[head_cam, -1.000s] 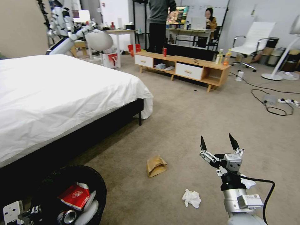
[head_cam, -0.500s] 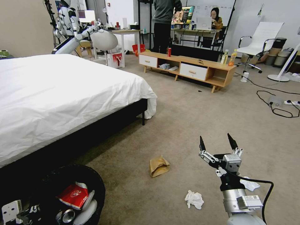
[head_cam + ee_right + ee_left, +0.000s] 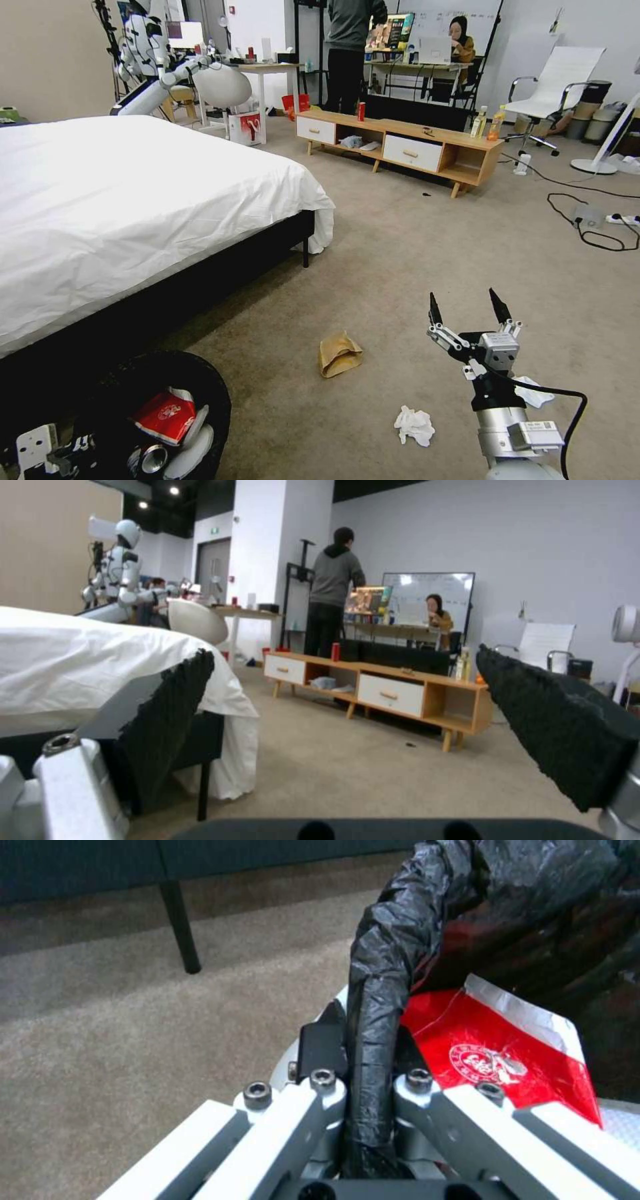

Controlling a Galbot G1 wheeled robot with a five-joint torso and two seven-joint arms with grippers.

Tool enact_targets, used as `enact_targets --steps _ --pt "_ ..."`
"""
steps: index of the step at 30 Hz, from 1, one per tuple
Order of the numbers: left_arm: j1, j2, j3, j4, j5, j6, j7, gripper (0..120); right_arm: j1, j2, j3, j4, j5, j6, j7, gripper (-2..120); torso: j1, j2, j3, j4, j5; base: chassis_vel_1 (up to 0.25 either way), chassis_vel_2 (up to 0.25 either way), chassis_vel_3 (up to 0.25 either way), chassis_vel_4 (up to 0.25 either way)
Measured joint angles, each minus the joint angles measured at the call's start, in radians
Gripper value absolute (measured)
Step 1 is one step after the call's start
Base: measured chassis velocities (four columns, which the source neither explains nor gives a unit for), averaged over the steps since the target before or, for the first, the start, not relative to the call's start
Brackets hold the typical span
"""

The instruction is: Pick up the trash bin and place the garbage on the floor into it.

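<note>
Over the last second my head camera swung, so the whole room slid across my view, then settled; the floor litter only appears shifted. My right gripper [image 3: 467, 307], fingers apart, has stayed at about the same height. The trash bin [image 3: 207, 387], its black-bagged rim pinched in my left gripper [image 3: 363, 1040], has crept a little toward the right, and the red snack packet [image 3: 163, 417] inside went with it

Black-lined trash bin [image 3: 200, 383], red snack packet [image 3: 163, 417], brown paper bag [image 3: 339, 355], white tissue [image 3: 414, 425].
</note>
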Motion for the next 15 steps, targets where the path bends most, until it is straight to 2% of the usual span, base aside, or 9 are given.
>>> enact_targets --steps 12,15 --pt "-0.003 0.001 -0.007 0.002 0.002 -0.002 0.012 3 0.001 0.001 0.003 0.0 0.001 0.0 0.0 100 0.0 0.0 0.0 0.0 0.0 0.0 0.0 0.0 0.0" --pt "-0.003 0.001 -0.011 0.002 0.002 -0.001 0.014 3 0.004 0.002 0.001 -0.001 0.001 0.0 0.0 100 0.0 0.0 0.0 0.0 0.0 -0.056 -0.044 -0.068 -0.05"
